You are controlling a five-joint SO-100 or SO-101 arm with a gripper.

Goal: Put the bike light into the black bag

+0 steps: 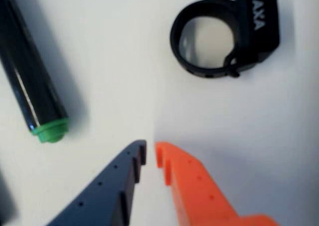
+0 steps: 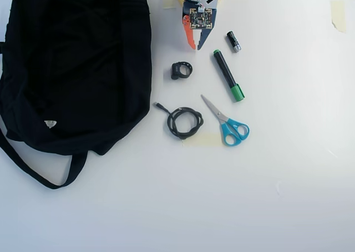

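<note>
Black bike light (image 1: 224, 37) lies untouched ahead of my nearly clenched, empty gripper (image 1: 150, 154); unless I spread it, I risk nudging the light away from the black bag (image 2: 72, 69).

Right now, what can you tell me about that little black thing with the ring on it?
That is the bike light. It has a chunky black body with white letters reading AXA, and a thin black strap curled into a ring with small holes along it. It looks like plastic and rubber. It lies alone on the white table, touching nothing else. In the overhead view it sits between the black bag and the green-capped marker, just ahead of the gripper, which isn't holding it.
</note>
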